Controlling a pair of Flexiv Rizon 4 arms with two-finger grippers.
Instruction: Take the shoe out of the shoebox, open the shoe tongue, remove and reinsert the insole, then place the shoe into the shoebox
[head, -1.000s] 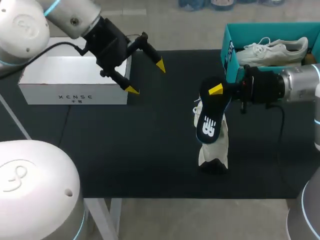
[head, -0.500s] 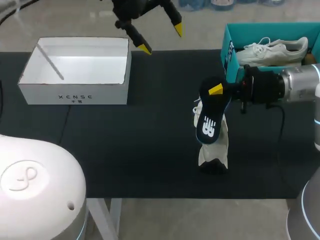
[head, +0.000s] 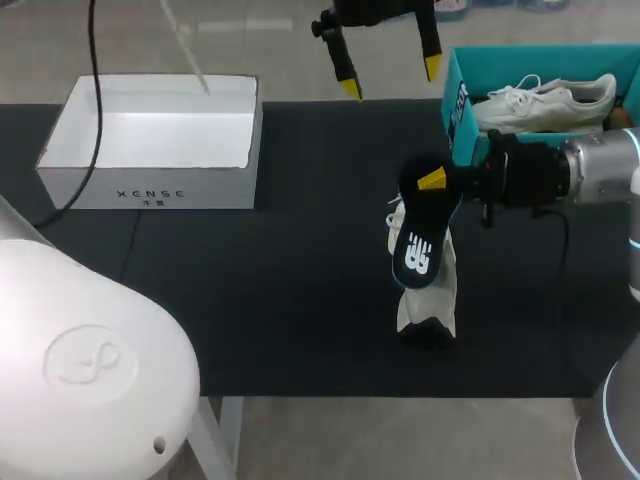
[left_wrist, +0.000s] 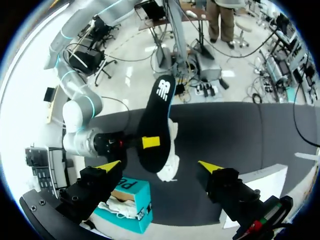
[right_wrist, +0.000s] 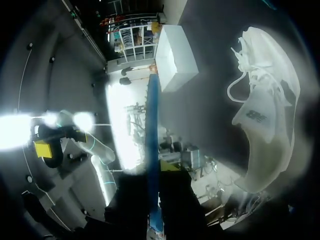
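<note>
The shoe (head: 430, 295) sat on the dark counter (head: 250, 300), near the teal shoebox (head: 457, 110). Over it, the right hand (head: 438, 180) pinched the dark insole (head: 418, 240) between both fingers. The left hand (head: 390, 78) hung wide open and empty above the counter's far edge.

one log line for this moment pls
right gripper: shut on insole | insole: out of shoe | shoe: on black mat, outside teal shoebox | left gripper: open, empty
</note>
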